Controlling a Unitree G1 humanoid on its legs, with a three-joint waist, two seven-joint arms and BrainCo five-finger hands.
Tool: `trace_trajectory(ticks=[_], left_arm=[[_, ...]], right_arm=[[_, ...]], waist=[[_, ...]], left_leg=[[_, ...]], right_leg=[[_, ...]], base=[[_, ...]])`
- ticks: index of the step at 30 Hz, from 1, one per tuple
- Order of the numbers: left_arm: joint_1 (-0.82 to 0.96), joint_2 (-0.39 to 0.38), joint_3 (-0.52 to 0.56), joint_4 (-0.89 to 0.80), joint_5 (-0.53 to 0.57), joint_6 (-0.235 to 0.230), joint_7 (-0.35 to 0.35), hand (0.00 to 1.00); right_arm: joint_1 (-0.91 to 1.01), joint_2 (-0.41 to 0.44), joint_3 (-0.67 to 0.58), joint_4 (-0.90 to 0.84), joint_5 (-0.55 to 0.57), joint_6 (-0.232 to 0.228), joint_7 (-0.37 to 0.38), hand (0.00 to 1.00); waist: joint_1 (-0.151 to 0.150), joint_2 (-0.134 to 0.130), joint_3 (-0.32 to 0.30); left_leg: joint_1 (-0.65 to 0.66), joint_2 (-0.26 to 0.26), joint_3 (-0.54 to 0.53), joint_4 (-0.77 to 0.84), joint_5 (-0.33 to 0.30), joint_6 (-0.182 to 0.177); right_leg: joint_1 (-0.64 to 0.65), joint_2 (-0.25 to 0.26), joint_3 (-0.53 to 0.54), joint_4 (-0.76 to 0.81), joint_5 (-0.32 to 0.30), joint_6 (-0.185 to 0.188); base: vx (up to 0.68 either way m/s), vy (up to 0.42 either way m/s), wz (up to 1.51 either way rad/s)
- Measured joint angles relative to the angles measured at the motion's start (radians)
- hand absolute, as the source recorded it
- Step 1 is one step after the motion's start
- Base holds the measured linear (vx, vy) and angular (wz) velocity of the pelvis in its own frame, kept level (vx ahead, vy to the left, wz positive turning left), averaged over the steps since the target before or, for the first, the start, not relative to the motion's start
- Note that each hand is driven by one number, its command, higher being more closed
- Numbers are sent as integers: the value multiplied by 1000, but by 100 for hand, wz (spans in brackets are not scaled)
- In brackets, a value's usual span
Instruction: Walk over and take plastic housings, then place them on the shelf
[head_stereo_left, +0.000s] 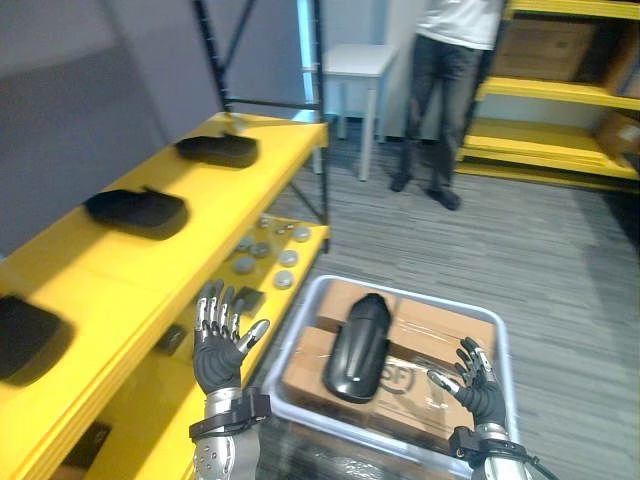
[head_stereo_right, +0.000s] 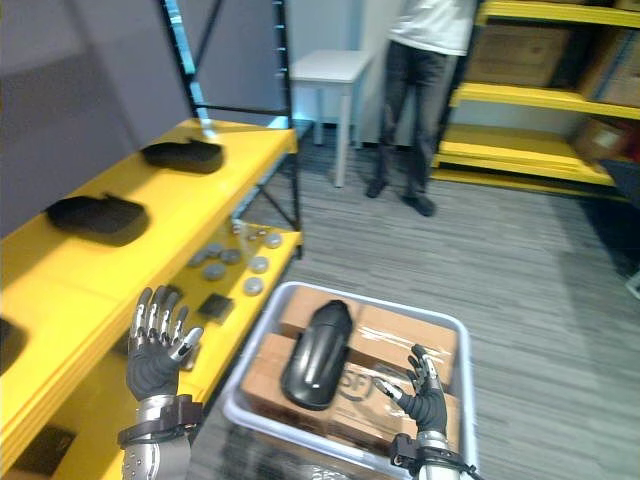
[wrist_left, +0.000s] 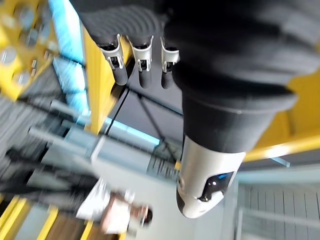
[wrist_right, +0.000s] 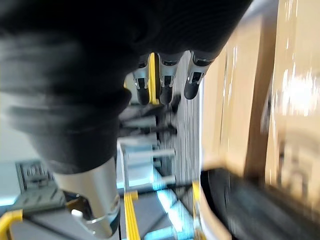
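A black plastic housing (head_stereo_left: 358, 347) lies on cardboard boxes inside a grey bin (head_stereo_left: 405, 285) in front of me. Three more black housings rest on the yellow shelf's top board: a far housing (head_stereo_left: 218, 149), a middle housing (head_stereo_left: 137, 211) and a near housing (head_stereo_left: 22, 336) at the left edge. My left hand (head_stereo_left: 217, 345) is raised with fingers spread, open and empty, between the shelf and the bin. My right hand (head_stereo_left: 475, 382) hovers over the bin's right side, open and empty. The housing in the bin also shows as a dark shape (wrist_right: 250, 205) past my right hand.
The yellow shelf (head_stereo_left: 260, 215) runs along my left; its lower board holds several grey discs (head_stereo_left: 262, 250) and small dark parts. A person (head_stereo_left: 445, 95) stands ahead by a white table (head_stereo_left: 358, 62). Another yellow rack (head_stereo_left: 560, 90) with boxes fills the far right.
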Motion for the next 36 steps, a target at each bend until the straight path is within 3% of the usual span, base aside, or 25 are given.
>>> trace_trajectory(ticks=[2, 3, 4, 5, 7, 8, 10, 14, 15, 19, 24, 26, 30, 33, 36], left_arm=[[-18, 8, 29, 36, 12, 6, 32, 0], [-19, 9, 34, 47, 15, 11, 42, 0], [-14, 9, 37, 73, 34, 24, 59, 0], [-9, 10, 37, 104, 47, 40, 74, 0], [-2, 13, 38, 176, 71, 72, 85, 0], [3, 14, 46, 226, 75, 88, 87, 0], [9, 17, 59, 288, 89, 116, 85, 0], [36, 41, 63, 367, 109, 167, 34, 0], [17, 59, 50, 395, 112, 171, 5, 0], [-14, 101, 21, 460, 126, 178, -22, 0], [-68, 96, -37, 550, 64, 176, -45, 0], [-82, 88, -70, 619, 27, 167, -71, 0], [-104, 69, -98, 728, -18, 150, -105, 0], [-124, 51, -108, 793, -53, 137, -128, 0], [-126, 50, -134, 825, -64, 129, -131, 0]], right_arm=[[-6, -18, -1, -2, -4, 32, 27, 0], [-8, -18, 0, -1, -11, 43, 28, 0], [-18, -18, 2, 11, -28, 51, 28, 0], [-50, -17, 4, 48, -30, 53, 26, 0], [-87, -15, 16, 110, -41, 63, 6, 0], [-108, -12, 24, 143, -44, 69, -13, 0], [-128, -1, 33, 185, -57, 72, -37, 0], [-224, 8, 34, 376, -89, 69, -154, 0], [-318, -11, 18, 450, -90, 65, -207, 0], [-610, -68, -3, 585, -85, 54, -311, 0], [-902, -173, 0, 706, -88, 60, -417, 0], [-980, -208, 1, 749, -116, 94, -454, 0], [-1059, -280, 47, 837, -135, 152, -451, 0], [-1104, -325, 98, 888, -151, 218, -408, 0], [-1102, -330, 124, 900, -173, 267, -363, 0]], waist=[[-2, -1, 0], [0, -5, 3], [9, -6, 4], [20, -6, 4], [23, 4, -1], [28, 3, -1], [32, 3, 4], [66, 2, 33], [85, 2, 76], [117, 2, 164], [141, 20, 245], [147, 34, 257], [164, 63, 275], [181, 92, 293], [189, 99, 300]], left_leg=[[-22, 10, -3, 42, 47, 27], [-31, 9, -9, 58, 39, 25], [-41, -28, -57, 61, -24, -56], [-53, -80, -101, 46, -71, -72], [-34, -121, -117, -5, -99, -36], [-22, -132, -117, -38, -111, -54], [-26, -153, -124, -59, -118, -77], [-56, -232, -195, -68, -115, -82], [-84, -261, -223, -65, -111, -85], [-178, -306, -251, -52, -86, -69], [-271, -312, -286, -22, -66, -64], [-302, -312, -292, -6, -66, -63], [-340, -311, -301, 17, -67, -62], [-371, -311, -304, 36, -68, -60], [-374, -311, -306, 48, -70, -57]], right_leg=[[18, 23, 42, -107, 61, -22], [28, 24, 58, -143, 80, -27], [35, 18, 84, -197, 115, -30], [34, 18, 108, -225, 143, -25], [39, 24, 104, -237, 162, -6], [38, 22, 98, -251, 171, 7], [48, 1, 69, -277, 190, 24], [62, -78, -19, -277, 206, 53], [54, -107, -43, -277, 218, 69], [-12, -152, -66, -277, 257, 75], [-64, -155, -98, -276, 281, 69], [-84, -158, -103, -274, 285, 70], [-124, -161, -109, -245, 285, 70], [-162, -168, -110, -211, 284, 69], [-171, -172, -112, -187, 274, 62]], base=[[-37, -175, -66], [-26, -87, -73], [-13, 44, -68], [-10, 91, -66], [3, 108, -22], [-8, 135, 11], [-31, 145, 28], [-55, 164, 54], [-105, 137, 52], [-166, 128, 31], [-79, 20, 22], [0, 39, 9], [-12, 38, 3], [-51, 57, -1], [-56, 39, 0]])
